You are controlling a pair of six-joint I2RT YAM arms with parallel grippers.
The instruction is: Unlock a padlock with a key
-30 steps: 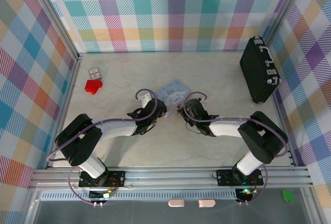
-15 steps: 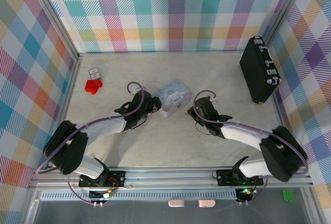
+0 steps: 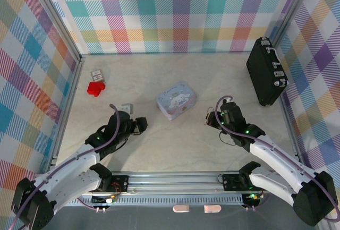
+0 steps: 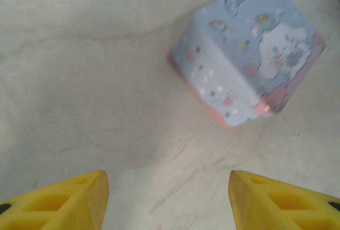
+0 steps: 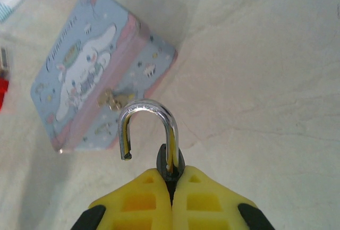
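**A:** Where's the padlock [image 5: 147,106]?

**B:** It's pinched at the tips of the right gripper [image 5: 171,187]. The yellow fingers are clenched on its dark body, and the silver loop sticks out straight ahead of them.

**A:** Locked or not?

**B:** It looks open to me. One leg of the loop runs down into the body between the fingers. The other end hangs free just left of them, clear of the body. So I'd call the unlocking itself done.

**A:** And the key?

**B:** I can't tell whether one sits in the body, because the fingers cover that part.

**A:** What about the left gripper [image 4: 169,198]?

**B:** It's released, with the fingers [image 4: 69,195] spread wide and only bare table [image 4: 79,81] between them. The blue tin [image 4: 244,60] lies ahead of them and off to the right, well apart.

**A:** What's left, then?

**B:** Little, I'd guess. The padlock hangs above the table in that grip, so perhaps it only needs setting down.
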